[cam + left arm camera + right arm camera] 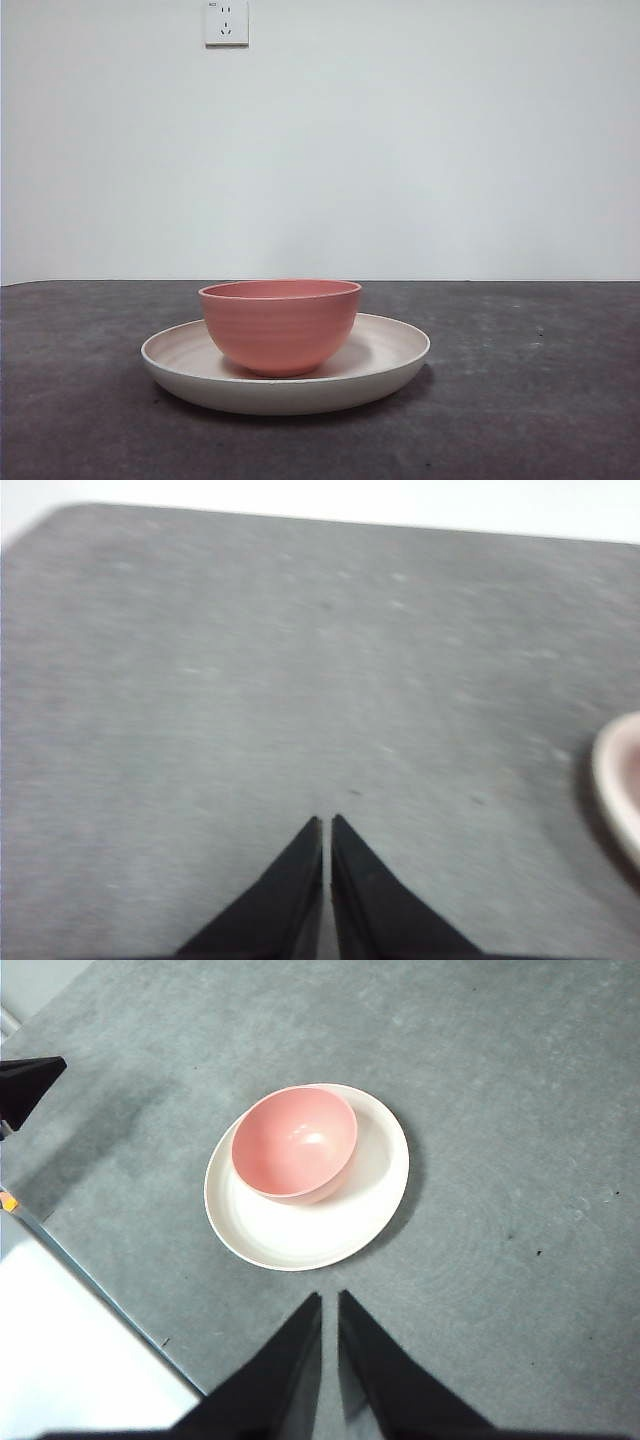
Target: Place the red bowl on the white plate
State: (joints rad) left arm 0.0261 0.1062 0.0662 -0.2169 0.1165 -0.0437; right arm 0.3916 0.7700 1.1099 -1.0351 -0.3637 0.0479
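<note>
The red bowl (280,325) stands upright inside the white plate (395,355) near the middle of the dark table. Seen from the right wrist, the bowl (294,1144) sits off-centre on the plate (300,1235), close to one side of its rim. My right gripper (330,1300) hangs high above the table, apart from the plate, jaws shut and empty. My left gripper (325,822) is shut over bare tabletop, and only a sliver of the plate's rim (615,780) shows at that picture's edge. Neither gripper appears in the front view.
A white wall with a socket (227,22) stands behind the table. The right wrist view shows the table's edge (90,1280) with a pale floor beyond, and the black tip of the other arm (28,1082) at the side.
</note>
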